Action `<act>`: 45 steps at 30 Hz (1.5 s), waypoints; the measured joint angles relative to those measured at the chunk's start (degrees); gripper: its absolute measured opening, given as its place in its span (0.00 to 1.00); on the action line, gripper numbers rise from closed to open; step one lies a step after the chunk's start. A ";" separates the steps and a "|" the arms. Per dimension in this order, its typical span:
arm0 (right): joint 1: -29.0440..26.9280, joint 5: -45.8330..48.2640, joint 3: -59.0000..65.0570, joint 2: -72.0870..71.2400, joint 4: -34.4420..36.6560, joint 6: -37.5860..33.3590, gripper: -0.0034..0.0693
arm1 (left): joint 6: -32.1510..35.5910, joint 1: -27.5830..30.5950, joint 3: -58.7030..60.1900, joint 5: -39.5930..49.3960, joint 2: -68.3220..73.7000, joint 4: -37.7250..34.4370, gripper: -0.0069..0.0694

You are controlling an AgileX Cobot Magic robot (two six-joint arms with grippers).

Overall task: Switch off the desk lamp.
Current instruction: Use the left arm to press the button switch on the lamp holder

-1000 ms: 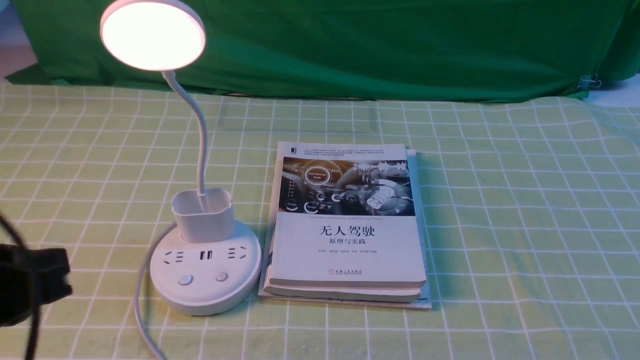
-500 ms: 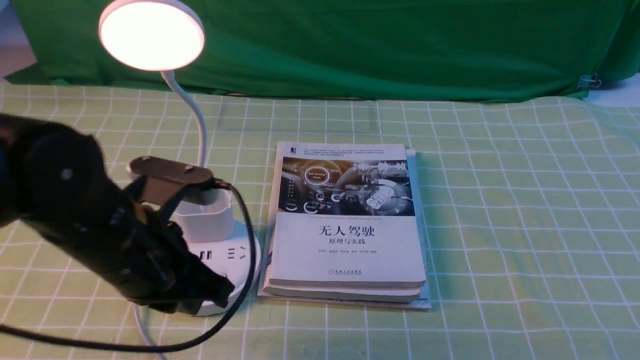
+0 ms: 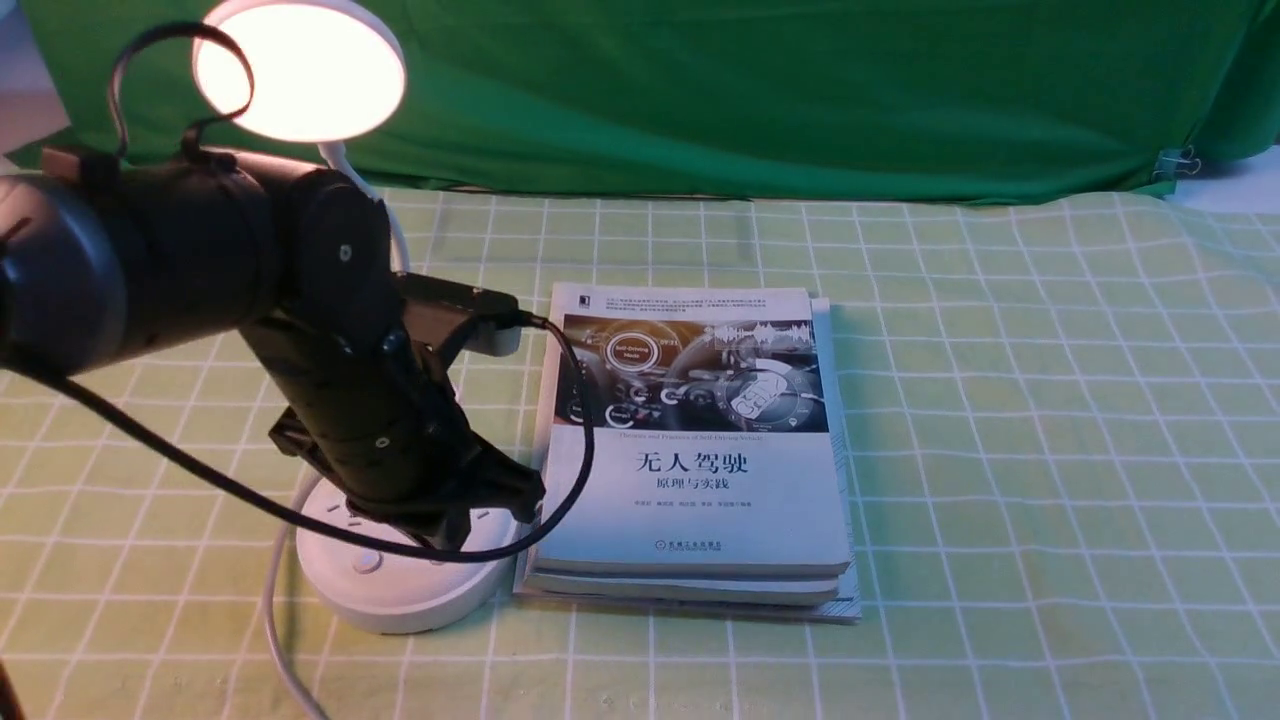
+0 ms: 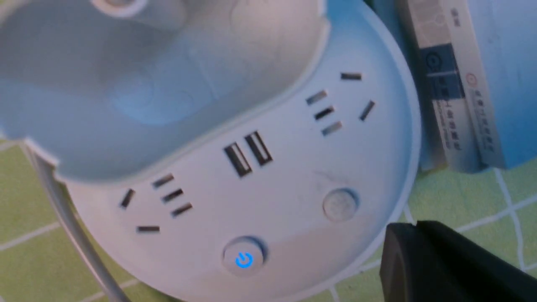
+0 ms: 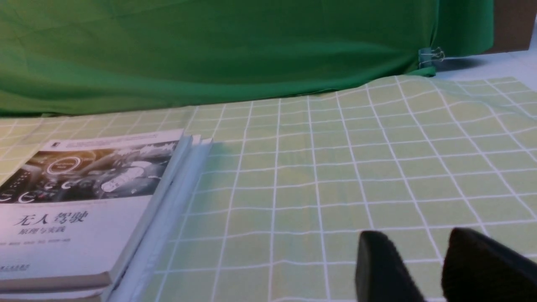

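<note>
Swung in over the desk lamp's base, our left gripper, fully shut, must next press the lit power button.

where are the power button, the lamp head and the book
power button [image 4: 244, 256]: left wrist view, on its blue symbol
lamp head [image 3: 310, 70]: front view, centre of glowing disc
book [image 3: 700, 490]: front view, white lower cover

Smooth white plastic lamp with a soft sheen. Glossy paper cover on the book. Matt checked desk cloth (slightly wrinkled), matt green cloth backdrop. Matt black left arm.
</note>
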 joint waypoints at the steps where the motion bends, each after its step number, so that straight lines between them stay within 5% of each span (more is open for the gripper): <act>1: 0.00 0.00 0.00 0.00 0.00 0.01 0.37 | 0.00 0.03 -0.11 0.00 0.12 0.01 0.09; 45: 0.00 -0.07 0.00 0.00 0.00 0.01 0.37 | -1.71 0.97 -1.23 -0.64 5.85 2.55 0.09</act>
